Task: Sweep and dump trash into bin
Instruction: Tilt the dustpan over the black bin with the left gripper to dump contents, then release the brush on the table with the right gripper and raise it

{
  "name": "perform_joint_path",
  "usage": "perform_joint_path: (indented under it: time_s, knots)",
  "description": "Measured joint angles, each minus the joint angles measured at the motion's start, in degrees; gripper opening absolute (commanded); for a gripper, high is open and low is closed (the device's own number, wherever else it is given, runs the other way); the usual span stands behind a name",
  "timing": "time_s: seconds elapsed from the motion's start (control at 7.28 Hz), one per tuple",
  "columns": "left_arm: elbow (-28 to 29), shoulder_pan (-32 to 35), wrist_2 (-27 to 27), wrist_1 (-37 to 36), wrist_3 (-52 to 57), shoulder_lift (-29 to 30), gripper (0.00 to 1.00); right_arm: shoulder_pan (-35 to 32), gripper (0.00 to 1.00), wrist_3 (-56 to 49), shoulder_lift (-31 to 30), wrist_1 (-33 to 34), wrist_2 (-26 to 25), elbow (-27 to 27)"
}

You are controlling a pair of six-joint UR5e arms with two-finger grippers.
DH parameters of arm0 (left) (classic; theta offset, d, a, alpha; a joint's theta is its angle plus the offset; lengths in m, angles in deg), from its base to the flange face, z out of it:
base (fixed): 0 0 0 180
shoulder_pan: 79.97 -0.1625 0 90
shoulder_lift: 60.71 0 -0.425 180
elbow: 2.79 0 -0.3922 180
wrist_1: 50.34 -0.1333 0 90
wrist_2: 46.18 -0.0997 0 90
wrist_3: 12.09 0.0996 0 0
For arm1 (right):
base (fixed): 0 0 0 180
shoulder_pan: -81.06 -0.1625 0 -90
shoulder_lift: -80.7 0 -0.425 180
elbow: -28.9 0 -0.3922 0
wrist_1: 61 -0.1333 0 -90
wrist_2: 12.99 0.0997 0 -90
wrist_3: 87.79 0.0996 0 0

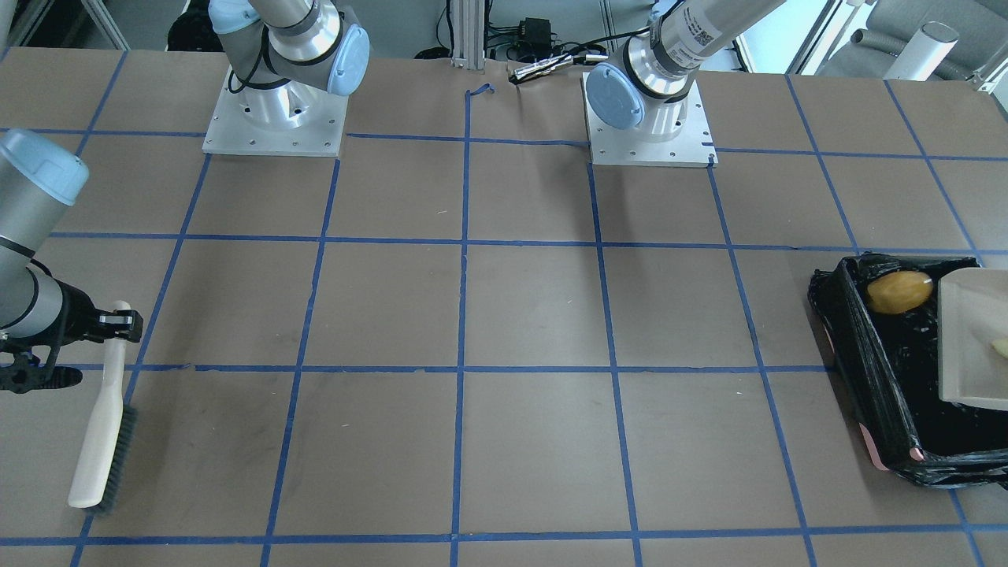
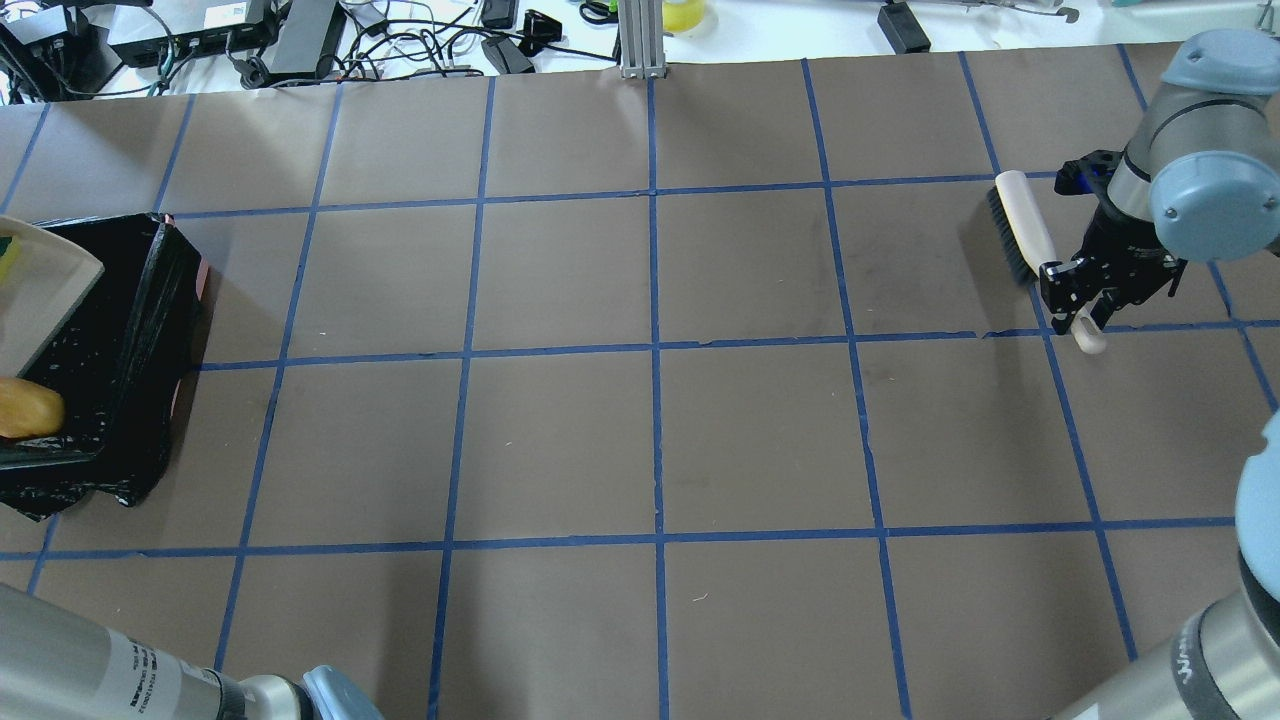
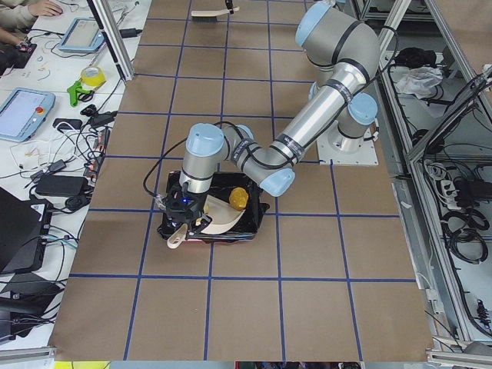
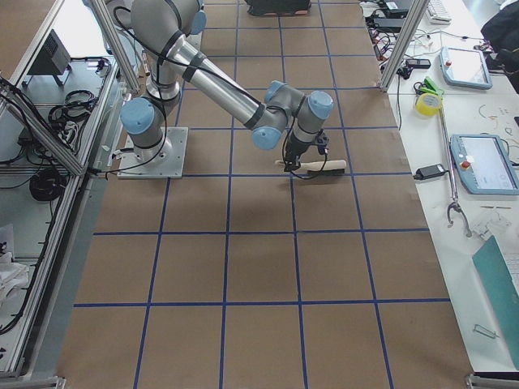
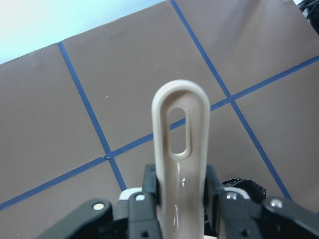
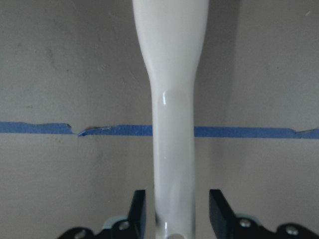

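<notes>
Two sets of fingers, entered from the fingers outward.

1. Left gripper point(image 5: 180, 189): its black fingers point(image 5: 149, 186) are pressed against both sides of a glossy beige handle with an oval hanging slot, pinching it.
2. Beige plastic dustpan point(image 1: 970, 339): this is the item that handle belongs to. It is held tilted over the bin, with the handle end pointing outward past the bin's rim.
3. Pale cream curved rind slice point(image 1: 1000, 345): it lies on the dustpan and is cut off by the edge of the front-facing view.
4. Yellow-and-green sponge block point(image 2: 8, 255): it is also on the dustpan, and only a sliver shows at the edge of the overhead view.
5. Lumpy golden-brown potato-like lump point(image 1: 899, 291): it lies inside the bin on the black liner, just beside the dustpan's edge.
6. Bin point(image 1: 874, 370): a rectangular container lined with a crinkled glossy black plastic bag, with pinkish corners showing. It stands on the table at the robot's left end.
7. Right gripper point(image 6: 177, 206): its black fingers point(image 6: 138, 209) are spread, one on each side of a cream handle. A narrow gap shows on both sides, so they are not touching it.
8. Beige hand brush point(image 1: 98, 441): it has dark bristles along one side and lies on the table at the robot's right end, well apart from the bin. Its handle crosses a blue tape line.
9. Table point(image 1: 535, 315): it is covered in brown paper and marked into squares with blue tape.
</notes>
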Motion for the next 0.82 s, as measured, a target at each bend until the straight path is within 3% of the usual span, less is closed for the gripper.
perform_joint_path:
  time_s: [0.41,0.82]
  knots:
    - [-0.3,0.2,0.0,-6.1,3.8,-0.2,0.00,0.0,0.99,0.3,-0.1,0.4,0.1,0.1]
    - [-1.8,2.0,0.2,-10.9,6.7,-1.7,0.00,-0.7,1.00,0.2,-3.9,-1.0,0.1,3.5]
